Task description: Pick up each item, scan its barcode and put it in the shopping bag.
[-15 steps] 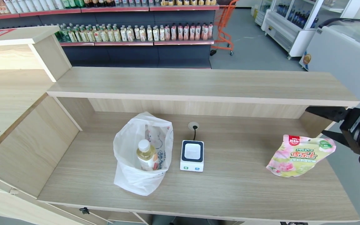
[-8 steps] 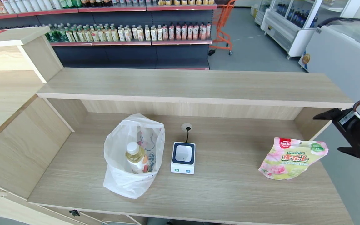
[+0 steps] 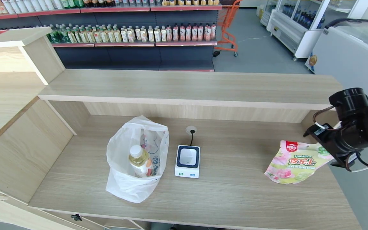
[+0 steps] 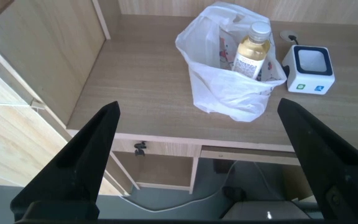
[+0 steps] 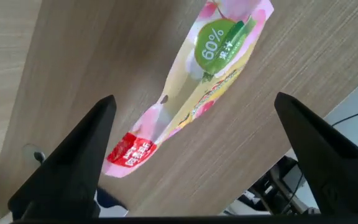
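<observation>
The right claw (image 5: 194, 102) hangs spread wide above the pink and green pouch (image 3: 294, 163), which stands upright at the right end of the desk (image 3: 235, 191). The left claw (image 4: 197, 107), also released, hovers off the near left edge. The white bag (image 3: 123, 185) holding 1 bottle (image 3: 139, 158) stands just left of the scanner (image 3: 187, 161).

One counter (image 3: 235, 195) carries one white shopping bag (image 3: 120, 182) with one capped bottle (image 3: 139, 161) inside, one barcode scanner (image 3: 187, 161) with one cable (image 3: 191, 137), and one pink-and-green pouch (image 3: 295, 163), while one orange cart (image 3: 228, 28) stands in the aisle behind.
</observation>
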Available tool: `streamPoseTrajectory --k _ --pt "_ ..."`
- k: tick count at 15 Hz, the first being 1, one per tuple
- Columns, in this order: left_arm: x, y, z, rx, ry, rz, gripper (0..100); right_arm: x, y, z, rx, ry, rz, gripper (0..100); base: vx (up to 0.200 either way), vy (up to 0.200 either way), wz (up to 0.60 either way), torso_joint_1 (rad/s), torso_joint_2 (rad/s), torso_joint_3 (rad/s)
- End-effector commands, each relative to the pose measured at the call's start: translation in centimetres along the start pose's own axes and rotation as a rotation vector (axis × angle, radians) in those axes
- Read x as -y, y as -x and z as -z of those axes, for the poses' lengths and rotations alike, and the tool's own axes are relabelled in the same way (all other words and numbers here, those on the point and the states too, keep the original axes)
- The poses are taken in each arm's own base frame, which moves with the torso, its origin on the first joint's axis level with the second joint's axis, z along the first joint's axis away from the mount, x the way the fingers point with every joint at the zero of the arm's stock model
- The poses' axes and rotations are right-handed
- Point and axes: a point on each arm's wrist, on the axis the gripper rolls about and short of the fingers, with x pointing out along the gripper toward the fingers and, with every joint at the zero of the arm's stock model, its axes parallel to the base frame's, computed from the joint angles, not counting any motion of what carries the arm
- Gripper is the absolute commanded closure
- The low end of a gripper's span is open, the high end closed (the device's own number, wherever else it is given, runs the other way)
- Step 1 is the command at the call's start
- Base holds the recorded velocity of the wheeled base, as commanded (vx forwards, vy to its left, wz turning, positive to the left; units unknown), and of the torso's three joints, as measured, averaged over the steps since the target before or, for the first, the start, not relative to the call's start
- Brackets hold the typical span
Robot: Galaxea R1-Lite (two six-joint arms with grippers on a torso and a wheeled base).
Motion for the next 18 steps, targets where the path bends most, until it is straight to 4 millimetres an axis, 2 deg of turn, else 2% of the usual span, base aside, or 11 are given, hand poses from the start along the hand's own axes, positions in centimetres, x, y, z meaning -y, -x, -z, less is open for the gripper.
streamPoseTrajectory --k 1,4,7,8,11,15,16,18 --pt "0.0 0.0 0.0 0.0 -0.001 0.0 0 0.0 -5.7 2.4 -0.039 0.031 0.061 0 0.0 0.0 0.0 0.0 0.0 0.0" --pt "0.0 0.0 0.0 0.0 0.001 0.0 0 -0.5 -8.6 4.4 -0.059 0.063 0.06 0 0.0 0.0 0.0 0.0 0.0 0.0" --pt "0.0 0.0 0.0 0.0 0.001 0.0 0 -0.4 -10.6 6.6 -0.1 0.104 0.091 0 0.0 0.0 0.0 0.0 0.0 0.0" --pt "0.0 0.0 0.0 0.0 0.001 0.0 0 -0.5 -10.8 6.9 -0.101 0.109 0.09 100 0.0 0.0 0.0 0.0 0.0 0.0" --pt "0.0 0.0 0.0 0.0 0.001 0.0 0 -1.1 -11.3 7.9 -0.069 0.203 0.074 100 0.0 0.0 0.0 0.0 0.0 0.0" --pt "0.0 0.0 0.0 0.0 0.001 0.0 0 -1.6 -10.2 7.3 -0.022 0.322 0.052 100 0.0 0.0 0.0 0.0 0.0 0.0" --pt "0.0 0.0 0.0 0.002 -0.001 0.0 0 -1.9 -9.2 6.8 -0.011 0.367 0.026 100 0.0 0.0 0.0 0.0 0.0 0.0" --pt "0.0 0.0 0.0 0.0 0.001 0.0 0 -2.5 -5.8 5.9 -0.022 0.4 -0.107 100 0.0 0.0 0.0 0.0 0.0 0.0"
